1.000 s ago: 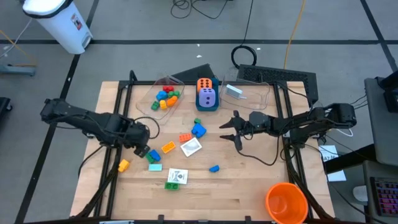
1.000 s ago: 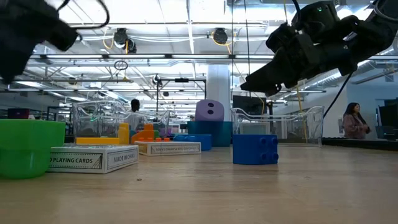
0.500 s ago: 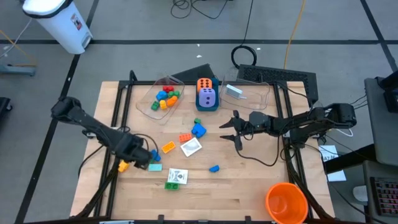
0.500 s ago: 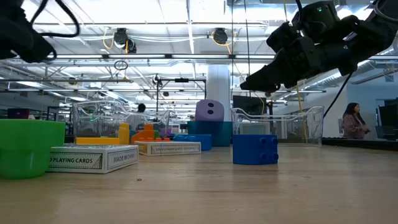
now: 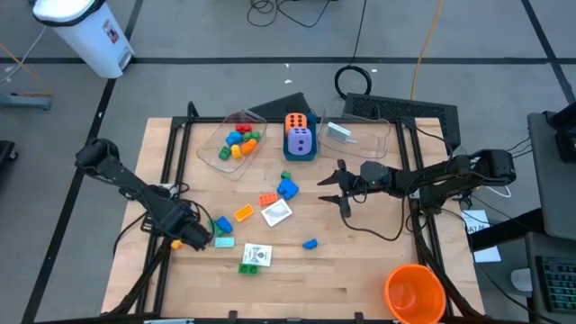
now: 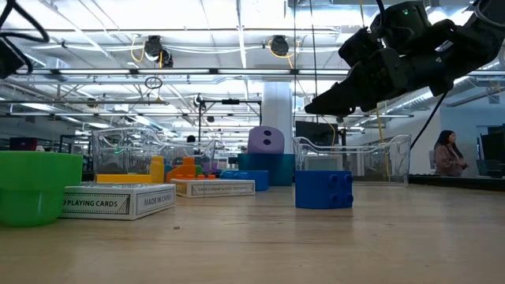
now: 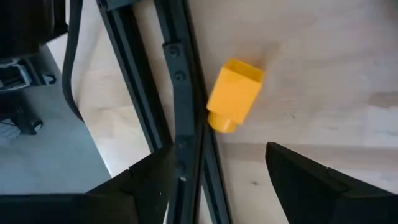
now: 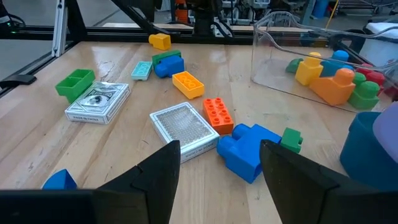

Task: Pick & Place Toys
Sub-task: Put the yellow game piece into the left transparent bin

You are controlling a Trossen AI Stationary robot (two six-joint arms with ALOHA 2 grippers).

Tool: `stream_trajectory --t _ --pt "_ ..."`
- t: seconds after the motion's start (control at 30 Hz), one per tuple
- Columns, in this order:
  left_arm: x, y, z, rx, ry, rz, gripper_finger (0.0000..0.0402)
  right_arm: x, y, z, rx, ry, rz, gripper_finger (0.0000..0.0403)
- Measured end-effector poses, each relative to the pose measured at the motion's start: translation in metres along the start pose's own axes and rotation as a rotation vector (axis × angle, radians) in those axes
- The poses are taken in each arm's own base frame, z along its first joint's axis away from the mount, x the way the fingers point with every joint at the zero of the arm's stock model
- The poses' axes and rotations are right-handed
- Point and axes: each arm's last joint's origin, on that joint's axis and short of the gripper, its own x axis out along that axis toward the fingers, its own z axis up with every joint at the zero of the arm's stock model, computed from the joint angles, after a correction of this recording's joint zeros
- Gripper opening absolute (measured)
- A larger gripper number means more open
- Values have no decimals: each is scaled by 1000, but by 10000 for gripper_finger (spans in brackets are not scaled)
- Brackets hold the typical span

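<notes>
Beside the table's dark frame rail lies a yellow brick, the left gripper spread just above it. Light, stiff and probably slick; best pinched across its flat sides. Right gripper waits spread near the blue brick.

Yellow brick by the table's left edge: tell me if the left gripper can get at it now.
Probably yes. The left gripper hangs open right over the yellow brick, nothing between them; the black frame rail beside it may crowd one finger.

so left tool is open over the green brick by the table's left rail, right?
Not green. The left tool is open over a yellow brick beside the left rail; the left wrist view shows it, and the high view agrees.
</notes>
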Motion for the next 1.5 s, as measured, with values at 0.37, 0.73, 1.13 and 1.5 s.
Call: stream_trajectory --t 0.37,0.73,1.13,1.5 --pt "39 -4 11 58 89 38 257 0 0 0 0 0 0 212" --pt "59 -17 26 122 124 -69 257 0 0 0 -15 0 0 212" --pt "53 -37 30 258 66 -289 257 0 0 0 -18 0 0 212" --pt "50 -40 39 276 45 -311 257 0 0 0 -18 0 0 212"
